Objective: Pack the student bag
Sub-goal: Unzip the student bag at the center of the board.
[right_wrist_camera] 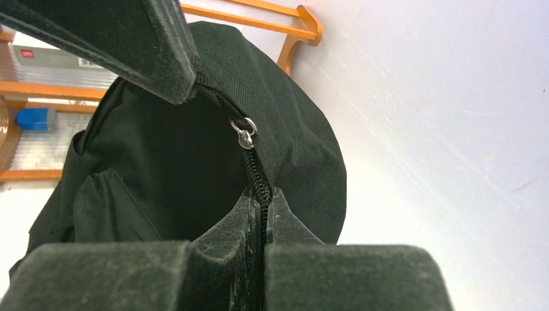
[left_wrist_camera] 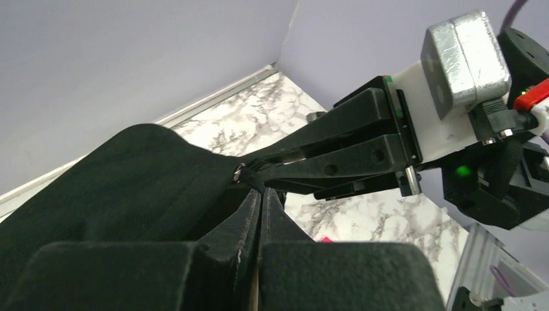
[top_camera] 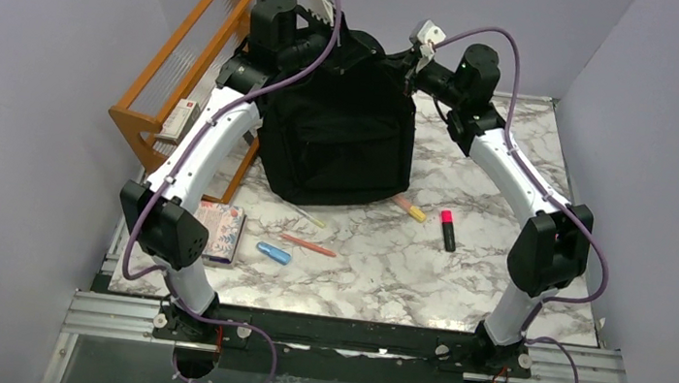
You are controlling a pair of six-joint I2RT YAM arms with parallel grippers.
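The student bag [top_camera: 343, 133], a black backpack, stands upright at the back middle of the table. Both grippers meet at its top. My left gripper [top_camera: 365, 46] is shut on the zip's black pull tab [left_wrist_camera: 249, 175], seen in the left wrist view [left_wrist_camera: 262, 192]. My right gripper [top_camera: 402, 62] is shut on the bag's zip edge [right_wrist_camera: 257, 170] just below the silver slider [right_wrist_camera: 245, 133], seen in the right wrist view [right_wrist_camera: 262, 193]. The right gripper's fingers [left_wrist_camera: 336, 152] lie across the left wrist view. The bag's inside is hidden.
A wooden rack [top_camera: 186, 55] holding a small box [top_camera: 178, 118] stands at the back left. A notebook [top_camera: 218, 230], a blue eraser-like piece [top_camera: 274, 253], an orange pen [top_camera: 308, 244], a yellow-tipped marker [top_camera: 409, 208] and a pink highlighter [top_camera: 448, 230] lie in front of the bag.
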